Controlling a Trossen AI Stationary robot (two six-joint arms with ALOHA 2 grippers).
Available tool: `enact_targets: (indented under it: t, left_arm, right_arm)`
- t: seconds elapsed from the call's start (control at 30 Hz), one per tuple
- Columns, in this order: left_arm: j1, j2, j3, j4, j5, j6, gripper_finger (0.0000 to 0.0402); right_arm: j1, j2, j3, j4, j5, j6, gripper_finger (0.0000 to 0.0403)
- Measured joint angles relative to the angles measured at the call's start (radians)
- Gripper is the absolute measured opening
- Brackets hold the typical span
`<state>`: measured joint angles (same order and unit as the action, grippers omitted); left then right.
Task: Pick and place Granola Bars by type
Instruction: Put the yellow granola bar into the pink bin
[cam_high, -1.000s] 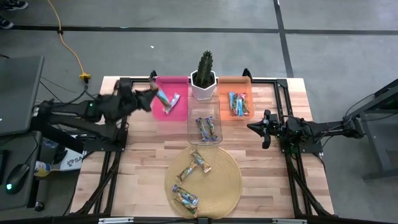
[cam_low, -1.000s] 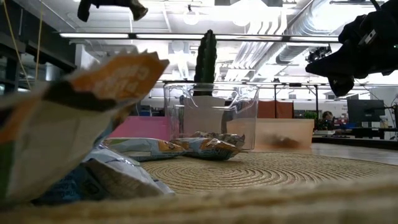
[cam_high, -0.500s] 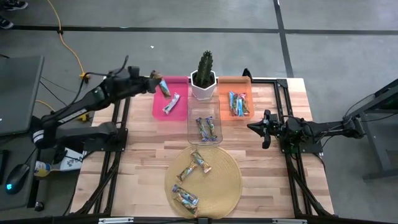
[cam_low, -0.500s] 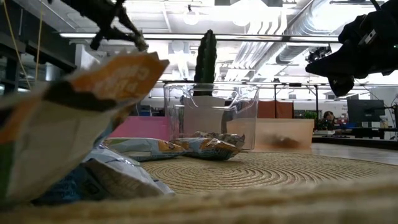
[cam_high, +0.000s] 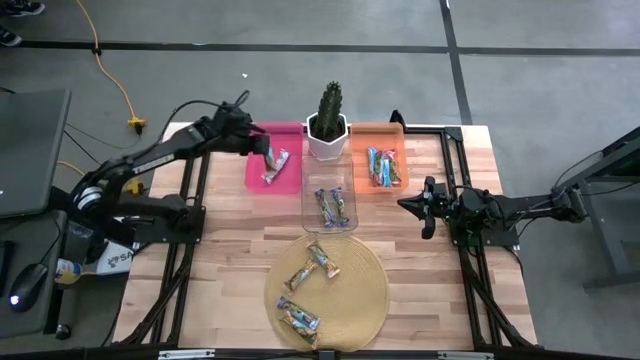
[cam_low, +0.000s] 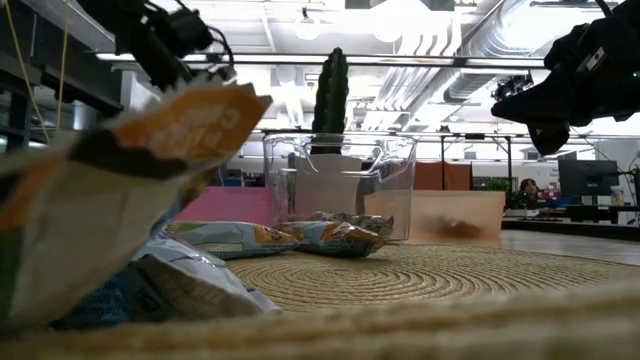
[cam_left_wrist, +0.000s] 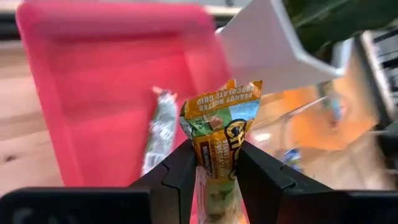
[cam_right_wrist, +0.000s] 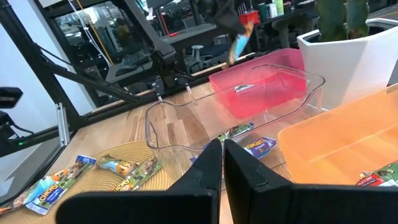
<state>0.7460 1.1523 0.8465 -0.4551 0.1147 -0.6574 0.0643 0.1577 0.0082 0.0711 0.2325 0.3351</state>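
The left end effector (cam_left_wrist: 214, 163) was clenched on a brown-yellow granola bar (cam_left_wrist: 219, 129), its long axis running out from the fingers, directly over the pink bin (cam_high: 262, 133), where one bar (cam_high: 276, 166) already lay.

Left end effector (cam_high: 262, 146) has been lowered over the pink bin (cam_high: 258, 172), arm now stretched out. A brown-yellow granola bar (cam_left_wrist: 219, 134) has been carried along, clamped between its fingers.
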Motion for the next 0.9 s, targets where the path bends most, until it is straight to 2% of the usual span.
enact_targets:
  t: [0.37, 0.9]
  left_arm:
    - [0.000, 0.146, 0.000, -0.047, -0.091, 0.042, 0.0103]
    - [0.000, 0.167, 0.000, -0.057, -0.053, 0.095, 0.0104]
  right_arm:
    - [0.000, 0.000, 0.000, 0.000, 0.000, -0.001, 0.0000]
    - [0.000, 0.000, 0.000, 0.000, 0.000, -0.002, 0.0000]
